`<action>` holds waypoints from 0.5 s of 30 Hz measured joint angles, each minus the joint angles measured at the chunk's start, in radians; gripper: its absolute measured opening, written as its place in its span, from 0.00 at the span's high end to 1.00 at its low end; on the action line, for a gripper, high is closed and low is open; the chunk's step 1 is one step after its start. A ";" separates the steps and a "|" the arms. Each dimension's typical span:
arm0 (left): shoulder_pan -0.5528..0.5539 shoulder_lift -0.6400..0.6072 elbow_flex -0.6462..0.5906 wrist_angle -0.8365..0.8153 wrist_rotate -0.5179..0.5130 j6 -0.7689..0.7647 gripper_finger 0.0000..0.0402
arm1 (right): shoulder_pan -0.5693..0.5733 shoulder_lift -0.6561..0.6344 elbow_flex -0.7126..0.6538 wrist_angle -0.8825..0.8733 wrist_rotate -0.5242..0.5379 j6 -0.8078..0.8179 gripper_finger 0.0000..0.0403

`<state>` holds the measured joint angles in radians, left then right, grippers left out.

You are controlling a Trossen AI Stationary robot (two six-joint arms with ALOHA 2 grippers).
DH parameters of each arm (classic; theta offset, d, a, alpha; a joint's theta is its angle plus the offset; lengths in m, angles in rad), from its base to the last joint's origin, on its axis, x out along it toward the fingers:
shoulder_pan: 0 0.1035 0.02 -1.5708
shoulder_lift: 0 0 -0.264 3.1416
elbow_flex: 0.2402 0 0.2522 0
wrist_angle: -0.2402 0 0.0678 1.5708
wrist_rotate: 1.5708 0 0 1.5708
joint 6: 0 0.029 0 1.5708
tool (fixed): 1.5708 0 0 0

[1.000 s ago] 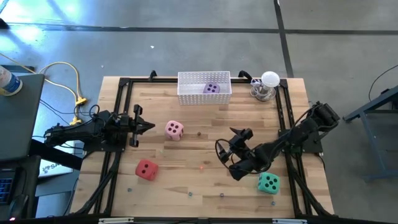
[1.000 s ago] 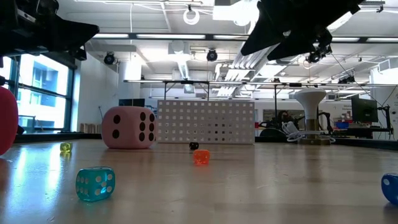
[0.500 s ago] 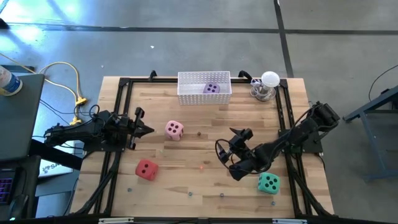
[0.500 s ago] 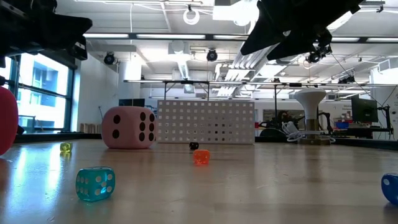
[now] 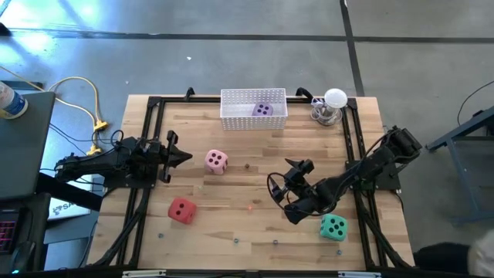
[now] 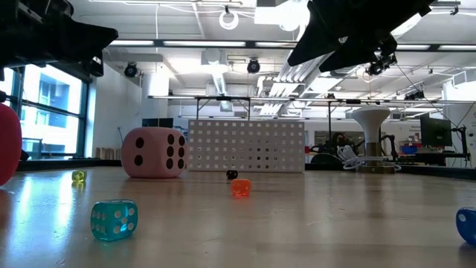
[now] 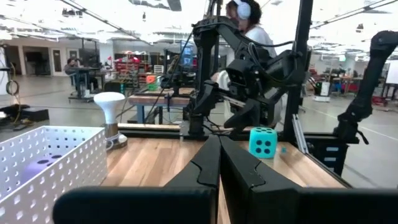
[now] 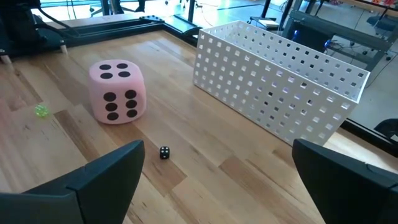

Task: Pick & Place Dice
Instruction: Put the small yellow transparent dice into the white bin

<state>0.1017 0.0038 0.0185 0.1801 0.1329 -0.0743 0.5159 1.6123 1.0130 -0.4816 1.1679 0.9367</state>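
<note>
1. The purple die [image 5: 262, 110] is already inside the white basket [image 5: 253, 120] at the far edge of the desk [image 5: 309, 154]. That looks like the one die that is done.
2. Three dice are still out on the desk. The pink die [image 5: 216, 161] sits near the middle. The red die [image 5: 182, 210] is near the front on the left. The green die [image 5: 333, 226] is near the front on the right.
3. The right gripper [image 5: 287, 191] hangs over the desk between the pink die and the green die. Its jaws are wide and hold nothing.
4. The left gripper [image 5: 182, 157] is held high near the left edge. Its jaws are shut tight with nothing in them.
5. A few tiny dice lie on the desk too.
6. So I think the job is about one part done out of four.
</note>
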 joint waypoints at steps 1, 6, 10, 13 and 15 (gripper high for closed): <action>0.000 0.000 0.000 0.000 0.000 0.002 1.00 | 0.000 0.000 0.000 0.000 0.000 -0.002 0.01; 0.000 0.000 0.000 0.000 0.000 -0.001 1.00 | 0.000 0.000 0.000 0.000 -0.006 -0.018 0.01; 0.000 0.000 0.000 0.000 0.000 0.011 1.00 | 0.000 0.000 0.000 0.000 -0.012 -0.018 0.01; 0.000 0.000 0.000 0.000 0.000 0.021 1.00 | 0.000 0.000 0.000 0.000 -0.012 -0.018 0.01; 0.000 0.000 0.000 0.000 0.000 0.021 1.00 | 0.000 0.000 0.000 0.000 -0.012 -0.018 0.01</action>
<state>0.1017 0.0036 0.0185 0.1802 0.1329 -0.0532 0.5159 1.6123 1.0130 -0.4816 1.1557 0.9185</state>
